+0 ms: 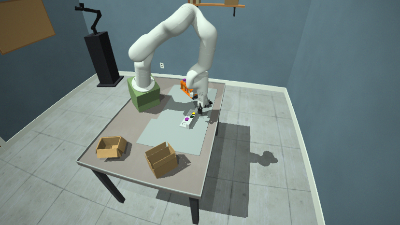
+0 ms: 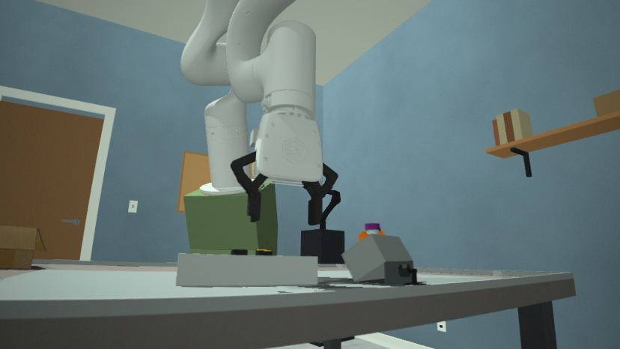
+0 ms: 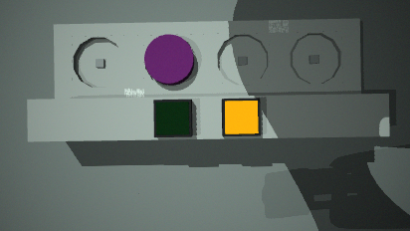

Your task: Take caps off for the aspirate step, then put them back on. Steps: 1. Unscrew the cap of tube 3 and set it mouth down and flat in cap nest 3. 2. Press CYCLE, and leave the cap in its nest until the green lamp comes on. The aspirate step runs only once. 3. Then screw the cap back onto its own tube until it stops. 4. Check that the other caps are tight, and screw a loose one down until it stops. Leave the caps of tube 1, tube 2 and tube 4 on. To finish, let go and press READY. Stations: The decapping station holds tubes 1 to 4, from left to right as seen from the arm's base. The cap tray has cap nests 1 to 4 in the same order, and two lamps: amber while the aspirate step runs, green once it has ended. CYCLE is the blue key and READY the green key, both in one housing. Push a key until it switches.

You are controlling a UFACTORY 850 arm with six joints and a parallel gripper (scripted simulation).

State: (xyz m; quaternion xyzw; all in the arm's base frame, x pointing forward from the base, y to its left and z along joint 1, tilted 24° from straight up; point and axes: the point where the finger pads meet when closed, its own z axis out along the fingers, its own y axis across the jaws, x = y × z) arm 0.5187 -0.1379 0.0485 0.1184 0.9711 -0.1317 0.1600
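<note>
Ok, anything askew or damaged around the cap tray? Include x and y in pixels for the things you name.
Nothing stands out. The tray (image 1: 189, 127) (image 2: 247, 270) (image 3: 134, 31) sits flat, and the purple cap (image 1: 187, 119) (image 3: 169, 59) rests in a nest without visible tilt. The amber lamp (image 1: 193, 113) (image 2: 263, 252) (image 3: 241, 116) is lit, the green one (image 1: 192, 116) (image 2: 239, 252) (image 3: 172, 117) dark. No spill or damage visible.

The open end effector (image 2: 284, 216) hangs above the pale tray (image 2: 247, 270).

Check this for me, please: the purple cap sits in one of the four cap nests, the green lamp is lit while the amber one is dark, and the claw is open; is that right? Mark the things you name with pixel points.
Not quite: the wrist view shows the lamps the other way round, with the amber lamp (image 1: 193, 113) (image 3: 241, 117) lit and the green lamp (image 1: 192, 116) (image 3: 173, 118) dark. The rest stands.
</note>
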